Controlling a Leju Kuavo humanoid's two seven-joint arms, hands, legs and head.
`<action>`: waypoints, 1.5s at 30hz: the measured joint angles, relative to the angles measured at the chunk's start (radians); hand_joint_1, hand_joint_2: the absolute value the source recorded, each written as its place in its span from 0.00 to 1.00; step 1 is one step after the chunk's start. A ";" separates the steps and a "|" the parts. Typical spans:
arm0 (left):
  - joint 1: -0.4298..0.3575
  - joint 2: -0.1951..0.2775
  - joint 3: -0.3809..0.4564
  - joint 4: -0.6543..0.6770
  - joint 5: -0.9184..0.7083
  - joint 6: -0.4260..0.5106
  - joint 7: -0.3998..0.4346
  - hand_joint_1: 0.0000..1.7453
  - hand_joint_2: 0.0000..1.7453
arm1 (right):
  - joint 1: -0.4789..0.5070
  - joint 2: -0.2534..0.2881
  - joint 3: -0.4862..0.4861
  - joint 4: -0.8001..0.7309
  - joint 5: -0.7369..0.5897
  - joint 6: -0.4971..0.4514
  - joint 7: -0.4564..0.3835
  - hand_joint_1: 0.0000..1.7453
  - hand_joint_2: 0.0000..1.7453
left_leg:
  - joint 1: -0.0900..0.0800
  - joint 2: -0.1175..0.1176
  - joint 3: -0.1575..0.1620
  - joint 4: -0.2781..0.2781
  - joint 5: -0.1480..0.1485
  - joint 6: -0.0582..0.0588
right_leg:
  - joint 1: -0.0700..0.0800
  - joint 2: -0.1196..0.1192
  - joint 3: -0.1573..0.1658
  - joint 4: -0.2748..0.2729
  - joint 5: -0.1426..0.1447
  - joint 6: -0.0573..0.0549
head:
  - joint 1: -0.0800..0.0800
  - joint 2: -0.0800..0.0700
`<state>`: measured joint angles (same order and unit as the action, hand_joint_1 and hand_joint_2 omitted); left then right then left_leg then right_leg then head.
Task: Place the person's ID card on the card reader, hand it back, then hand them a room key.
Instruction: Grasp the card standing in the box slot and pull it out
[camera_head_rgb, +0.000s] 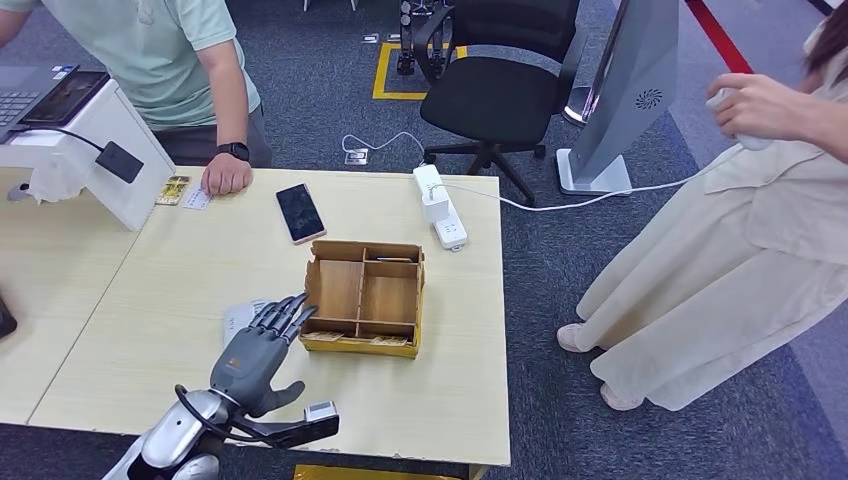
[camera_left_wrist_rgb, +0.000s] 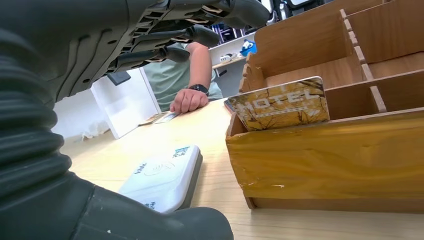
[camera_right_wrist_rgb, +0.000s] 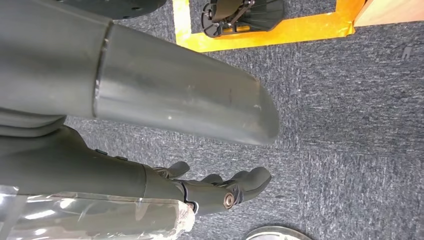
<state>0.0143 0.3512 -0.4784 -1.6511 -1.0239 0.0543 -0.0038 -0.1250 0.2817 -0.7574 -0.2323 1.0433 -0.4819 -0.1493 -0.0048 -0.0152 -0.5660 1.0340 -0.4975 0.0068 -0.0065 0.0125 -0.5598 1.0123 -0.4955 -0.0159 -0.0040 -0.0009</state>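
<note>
One hand is hovering over the card reader, empty.
Left hand (camera_head_rgb: 262, 345) is spreading flat above the card reader (camera_left_wrist_rgb: 162, 176), awaiting the ID card (camera_head_rgb: 197, 199) lying under the person's hand (camera_head_rgb: 226, 176) across the worktop (camera_head_rgb: 200, 290); right hand is open and empty over the floor.

text: "hotel" | on: room key card (camera_left_wrist_rgb: 282, 104) (standing in the wooden box's (camera_left_wrist_rgb: 325, 160) front slot)
</note>
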 joint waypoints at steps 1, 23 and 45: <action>0.000 -0.002 -0.001 0.002 0.000 0.000 0.000 0.00 1.00 | 0.000 0.000 0.001 0.000 0.000 0.000 0.000 0.00 0.00 | 0.000 0.000 0.000 0.000 0.000 0.000 | 0.000 0.000 0.000 0.000 0.000 0.000 | 0.000 0.000; -0.037 -0.056 -0.004 0.064 -0.042 0.040 0.033 0.00 1.00 | -0.003 0.002 0.030 0.000 0.001 0.004 0.015 0.00 0.00 | 0.000 0.000 0.000 0.000 0.000 0.000 | 0.000 0.000 0.000 0.000 0.000 0.000 | 0.000 0.000; -0.036 -0.075 -0.004 0.065 -0.019 0.060 0.016 0.00 1.00 | 0.003 0.002 0.037 0.000 -0.012 0.001 0.017 0.00 0.00 | 0.000 0.000 0.000 0.000 0.000 0.000 | 0.000 0.000 0.000 0.000 0.000 0.000 | 0.000 0.000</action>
<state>-0.0219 0.2764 -0.4820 -1.5864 -1.0424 0.1141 0.0127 -0.1215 0.2838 -0.7208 -0.2323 1.0313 -0.4806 -0.1328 -0.0048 -0.0151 -0.5662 1.0341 -0.4976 0.0068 -0.0065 0.0125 -0.5599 1.0123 -0.4955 -0.0159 -0.0039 -0.0010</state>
